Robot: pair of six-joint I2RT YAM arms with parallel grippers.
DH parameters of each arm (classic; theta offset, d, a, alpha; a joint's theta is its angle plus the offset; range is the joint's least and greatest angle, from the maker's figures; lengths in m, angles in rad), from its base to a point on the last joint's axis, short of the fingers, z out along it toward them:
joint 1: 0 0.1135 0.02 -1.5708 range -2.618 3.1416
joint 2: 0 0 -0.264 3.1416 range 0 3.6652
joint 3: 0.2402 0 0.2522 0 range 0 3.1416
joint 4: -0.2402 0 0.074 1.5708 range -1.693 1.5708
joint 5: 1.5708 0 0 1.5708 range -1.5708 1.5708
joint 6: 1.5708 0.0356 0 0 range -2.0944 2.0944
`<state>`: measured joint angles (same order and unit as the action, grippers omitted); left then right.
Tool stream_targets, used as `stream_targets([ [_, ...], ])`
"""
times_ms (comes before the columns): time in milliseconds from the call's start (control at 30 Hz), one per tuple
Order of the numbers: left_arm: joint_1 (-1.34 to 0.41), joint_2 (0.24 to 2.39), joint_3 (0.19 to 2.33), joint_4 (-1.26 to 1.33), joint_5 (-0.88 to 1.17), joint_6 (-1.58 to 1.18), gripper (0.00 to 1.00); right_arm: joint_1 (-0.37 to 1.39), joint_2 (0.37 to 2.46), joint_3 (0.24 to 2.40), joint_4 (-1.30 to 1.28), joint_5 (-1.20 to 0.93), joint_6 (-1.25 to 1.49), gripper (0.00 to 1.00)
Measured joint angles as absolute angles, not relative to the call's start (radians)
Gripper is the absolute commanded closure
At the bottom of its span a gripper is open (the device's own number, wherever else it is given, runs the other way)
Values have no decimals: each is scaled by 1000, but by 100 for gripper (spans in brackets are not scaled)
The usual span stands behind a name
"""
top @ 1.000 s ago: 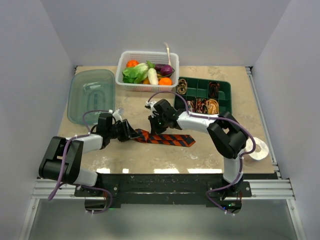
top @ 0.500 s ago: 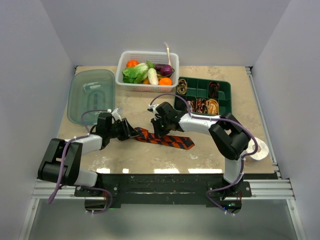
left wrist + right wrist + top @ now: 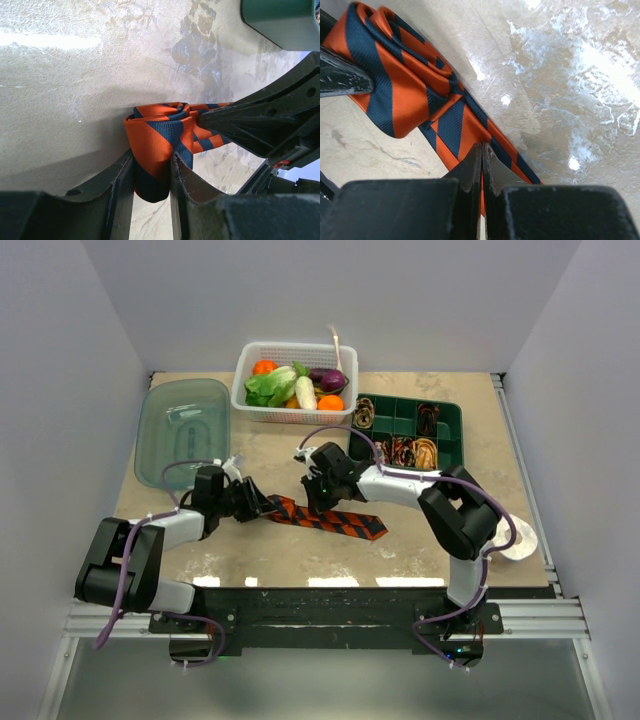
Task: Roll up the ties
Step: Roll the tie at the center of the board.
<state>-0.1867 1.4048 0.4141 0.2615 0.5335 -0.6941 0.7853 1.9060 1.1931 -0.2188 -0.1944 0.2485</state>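
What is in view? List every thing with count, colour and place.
striped tie: one, orange and dark stripes, table centre, left end rolled
tray: one, dark green, far right
coiled ties: several, brown and tan, in tray compartments
basket: one, white, far centre, holding vegetables
tub: one, translucent teal, far left
tape roll: one, white, near right
left fingers: two, black, shut on tie's rolled end
right fingers: two, black, shut, tips at tie's flat part

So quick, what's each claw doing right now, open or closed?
Left gripper: closed on the rolled end of the striped tie.
Right gripper: closed, tips at the same tie's flat stretch.
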Motion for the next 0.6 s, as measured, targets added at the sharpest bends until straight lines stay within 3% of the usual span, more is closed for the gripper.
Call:
stream_targets([
  [600, -262, 1398, 545, 52, 384, -598, 76, 836, 1924, 1295, -205, -238, 292, 100],
])
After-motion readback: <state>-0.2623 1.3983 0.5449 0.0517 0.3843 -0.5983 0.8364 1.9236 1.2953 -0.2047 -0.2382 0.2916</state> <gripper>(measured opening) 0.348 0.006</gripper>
